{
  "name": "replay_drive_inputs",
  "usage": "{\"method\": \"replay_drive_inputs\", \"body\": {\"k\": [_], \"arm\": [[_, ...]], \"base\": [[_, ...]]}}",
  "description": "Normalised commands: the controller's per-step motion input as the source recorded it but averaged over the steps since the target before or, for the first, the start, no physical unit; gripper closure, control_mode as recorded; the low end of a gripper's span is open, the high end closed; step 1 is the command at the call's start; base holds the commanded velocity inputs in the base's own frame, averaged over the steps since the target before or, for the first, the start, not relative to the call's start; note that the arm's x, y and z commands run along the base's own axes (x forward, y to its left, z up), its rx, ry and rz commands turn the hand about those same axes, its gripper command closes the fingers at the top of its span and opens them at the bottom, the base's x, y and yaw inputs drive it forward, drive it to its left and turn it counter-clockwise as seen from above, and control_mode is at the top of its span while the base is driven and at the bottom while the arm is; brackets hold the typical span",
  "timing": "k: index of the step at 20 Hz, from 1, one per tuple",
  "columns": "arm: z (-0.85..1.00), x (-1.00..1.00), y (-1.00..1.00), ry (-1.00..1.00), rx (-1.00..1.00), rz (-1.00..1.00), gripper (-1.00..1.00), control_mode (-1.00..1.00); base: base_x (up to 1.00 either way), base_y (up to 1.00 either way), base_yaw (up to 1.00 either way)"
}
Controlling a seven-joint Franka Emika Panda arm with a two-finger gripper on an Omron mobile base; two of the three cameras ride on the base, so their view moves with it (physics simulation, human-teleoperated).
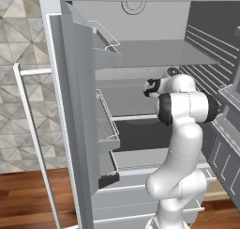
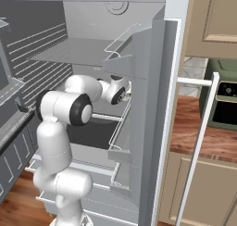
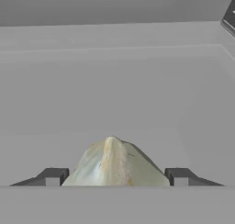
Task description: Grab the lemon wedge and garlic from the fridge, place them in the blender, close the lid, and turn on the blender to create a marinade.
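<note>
Tall grey-silver fridge stands open, both doors swung out; long white bar handle on the left door, another on the right door. Interior is flat matte grey: smooth grey shelves, ribbed side walls, a round vent ring on the back wall. Door racks are grey trays with thin white wire rails

White glossy arm with dark joints reaches over the middle shelf, wrist deep in the cabinet; gripper visible at the end of the wrist in both base views

Hand view: two-finger gripper has its two small dark blocky finger tips apart, one each side of a pale yellow-green wedge-shaped piece, the lemon wedge. Wedge has a peaked ridge on top and a mottled, slightly waxy surface, and sits on the smooth grey shelf. No gaps show between tips and wedge, so jaws look closed on it

Outside the fridge: patterned beige tile wall left, wood floor, tan cabinets and a dark green oven right
</note>
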Motion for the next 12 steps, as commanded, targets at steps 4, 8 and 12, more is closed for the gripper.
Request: {"method": "replay_drive_inputs", "body": {"k": [4,8,12], "arm": [[-0.02,0.06,0.0,0.0,0.0,0.0,1.0,-1.0],[-0.26,-0.41,0.01,-0.01,0.0,0.0,1.0,-1.0],[-0.14,-0.75,0.17,-0.02,-0.02,0.0,1.0,-1.0]], "base": [[0.0,0.0,0.0],[0.0,0.0,0.0],[0.0,0.0,0.0]]}}
